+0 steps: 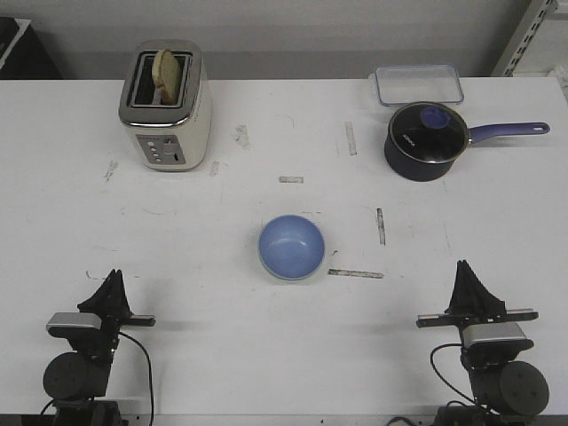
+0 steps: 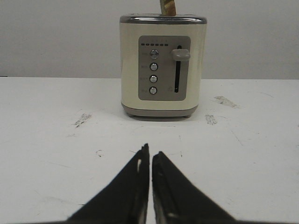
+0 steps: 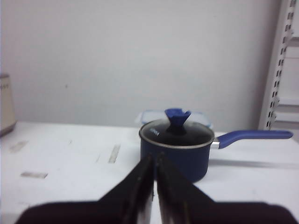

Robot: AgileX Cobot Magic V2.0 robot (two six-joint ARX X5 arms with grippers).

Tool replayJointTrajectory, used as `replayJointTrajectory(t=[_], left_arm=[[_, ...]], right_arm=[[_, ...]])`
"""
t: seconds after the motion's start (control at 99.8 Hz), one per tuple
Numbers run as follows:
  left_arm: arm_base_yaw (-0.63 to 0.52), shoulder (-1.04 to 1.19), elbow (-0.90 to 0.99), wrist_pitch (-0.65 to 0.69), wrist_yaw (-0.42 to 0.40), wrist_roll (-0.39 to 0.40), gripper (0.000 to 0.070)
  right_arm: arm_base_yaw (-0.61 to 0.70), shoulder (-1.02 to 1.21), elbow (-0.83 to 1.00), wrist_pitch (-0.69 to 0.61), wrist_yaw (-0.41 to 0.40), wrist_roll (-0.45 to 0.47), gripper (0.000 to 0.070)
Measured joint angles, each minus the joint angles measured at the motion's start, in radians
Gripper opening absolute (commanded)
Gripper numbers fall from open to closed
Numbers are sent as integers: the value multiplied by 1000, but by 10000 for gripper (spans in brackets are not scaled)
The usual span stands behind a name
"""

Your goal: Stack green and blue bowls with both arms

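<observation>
blue bowl (image 1: 291,247) unmarked, saucepan lid (image 3: 177,133) lettering unreadable

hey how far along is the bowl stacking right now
Done: possibly the stack itself; only the blue bowl shows at table centre, and whether a green one sits beneath it cannot be told. In hand: nothing; left gripper and right gripper are shut, empty, near the robot. Left: unclear.

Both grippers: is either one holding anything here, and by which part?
Nothing is held. The left gripper and right gripper are shut on nothing, well short of the blue bowl.
</observation>
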Motion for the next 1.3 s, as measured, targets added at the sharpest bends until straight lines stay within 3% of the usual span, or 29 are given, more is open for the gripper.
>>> replayJointTrajectory(t=[0.1,0.32,0.491,0.621,1.302], left_arm=[[0,0,0,-1,0,0,1],[0,0,0,-1,0,0,1],[0,0,0,0,1,0,1],[0,0,0,-1,1,0,1],[0,0,0,-1,1,0,1]], right_arm=[[-23,-55,-67,48,0,1,0],[-34,-104,-171,27,-3,25,0],[-33,-105,-253,111,-3,27,0],[-24,-103,-254,52,-1,33,0],[-12,-104,-254,122,18,34,0]])
